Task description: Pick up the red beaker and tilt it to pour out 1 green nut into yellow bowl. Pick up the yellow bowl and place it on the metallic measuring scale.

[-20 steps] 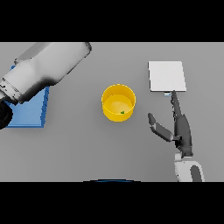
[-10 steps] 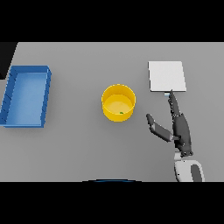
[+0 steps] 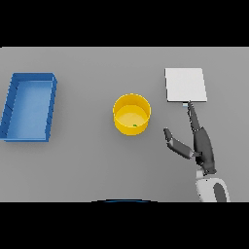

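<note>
The yellow bowl point(image 3: 132, 114) stands upright near the middle of the table, with a small green nut point(image 3: 134, 125) lying inside near its front wall. The metallic measuring scale point(image 3: 185, 84) is a pale square plate at the back right. My right hand point(image 3: 200, 143) is open to the right of the bowl, apart from it, fingers stretched toward the scale's near edge and thumb spread toward the bowl. No red beaker shows in the head view. My left hand is out of sight.
A blue tray point(image 3: 30, 106) with low walls lies at the far left of the grey table.
My left arm, which covered the blue tray's upper part a second ago, has withdrawn from view. The right hand and the bowl have stayed where they were.
</note>
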### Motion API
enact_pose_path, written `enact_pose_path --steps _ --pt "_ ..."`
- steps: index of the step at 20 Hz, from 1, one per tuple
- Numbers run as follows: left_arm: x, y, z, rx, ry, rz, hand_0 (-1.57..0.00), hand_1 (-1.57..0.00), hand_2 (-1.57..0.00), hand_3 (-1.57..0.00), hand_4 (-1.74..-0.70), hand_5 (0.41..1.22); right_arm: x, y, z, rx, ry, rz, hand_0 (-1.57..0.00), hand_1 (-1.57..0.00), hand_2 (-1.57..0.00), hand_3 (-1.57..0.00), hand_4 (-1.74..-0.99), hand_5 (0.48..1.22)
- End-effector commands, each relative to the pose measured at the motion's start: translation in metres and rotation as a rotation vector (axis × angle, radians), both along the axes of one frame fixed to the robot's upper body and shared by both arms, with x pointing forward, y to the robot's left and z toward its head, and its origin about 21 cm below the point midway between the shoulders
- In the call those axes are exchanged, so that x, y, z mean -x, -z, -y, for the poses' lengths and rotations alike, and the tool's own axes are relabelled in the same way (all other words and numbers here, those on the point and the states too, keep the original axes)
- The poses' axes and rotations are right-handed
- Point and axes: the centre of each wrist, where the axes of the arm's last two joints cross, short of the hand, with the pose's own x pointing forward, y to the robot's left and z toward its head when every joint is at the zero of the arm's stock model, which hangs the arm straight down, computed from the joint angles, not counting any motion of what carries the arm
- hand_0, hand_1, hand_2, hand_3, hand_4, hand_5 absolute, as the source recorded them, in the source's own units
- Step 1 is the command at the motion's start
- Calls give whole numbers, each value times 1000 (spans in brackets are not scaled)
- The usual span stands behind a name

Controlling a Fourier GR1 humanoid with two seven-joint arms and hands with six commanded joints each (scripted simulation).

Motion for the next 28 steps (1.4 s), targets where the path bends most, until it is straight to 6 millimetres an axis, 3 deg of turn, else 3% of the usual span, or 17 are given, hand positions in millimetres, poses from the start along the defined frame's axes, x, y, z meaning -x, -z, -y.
enact_pose_path --steps 1,5,11,14,16,17,18,19,20,21,23,25,28 --pt "9 11 -2 21 -30 -3 -1571 -1571 -1570 -1457 -1741 1221 -2 -3 1 2 -2 5 1 1 1 1 -1212 641" --pt "46 54 -11 110 -109 -32 -1571 -1571 -1571 -1452 -1741 1221 1 -1 -1 6 -14 -16 1 1 1 1 -1210 660" --pt "74 92 -9 180 -185 -74 -1571 -1571 -1571 -1509 -1741 1221 -5 -1 -2 8 -9 -4 1 1 1 1 -1217 666" --pt "83 105 -7 186 -204 -97 -1571 -1571 -1571 -1539 -1741 1117 -3 0 -1 25 -6 -13 1 1 1 1 -1207 665" --pt "82 108 -5 169 -215 -120 -1571 -1571 -1571 -1551 -1741 967 -1 1 0 20 -7 -5 1 1 1 1 -1205 664" --pt "85 105 -7 150 -201 -135 -1571 -1571 -1571 -1555 -1667 908 0 2 1 18 -10 6 1 1 1 1 -1202 667" --pt "87 105 -6 147 -175 -168 -1571 -1571 -1571 -1503 -1530 865 1 3 1 21 -9 5 1 1 1 1 -1197 664" --pt "88 105 -7 155 -144 -206 -1564 -1449 -1432 -1362 -1374 830 1 3 -1 14 -5 -2 1 1 1 1 -1192 663" --pt "92 104 -8 171 -107 -243 -1457 -1180 -1187 -1129 -1229 803 0 2 -5 3 -13 3 1 1 1 1 -1188 663" --pt "95 100 -10 175 -95 -292 -1166 -944 -959 -903 -1120 778 0 0 -3 6 -8 14 1 1 1 1 -1187 664" --pt "95 91 -10 169 -59 -349 -746 -604 -613 -577 -968 740 0 -1 1 21 -4 11 1 1 1 1 -1181 665" --pt "99 93 -11 163 -29 -382 -477 -386 -392 -369 -878 710 2 -1 -2 21 -4 -1 1 1 1 1 -1184 667" --pt "98 93 -10 185 -25 -392 -244 -197 -200 -189 -815 684 3 0 -1 17 -8 -7 1 1 1 1 -1187 666"
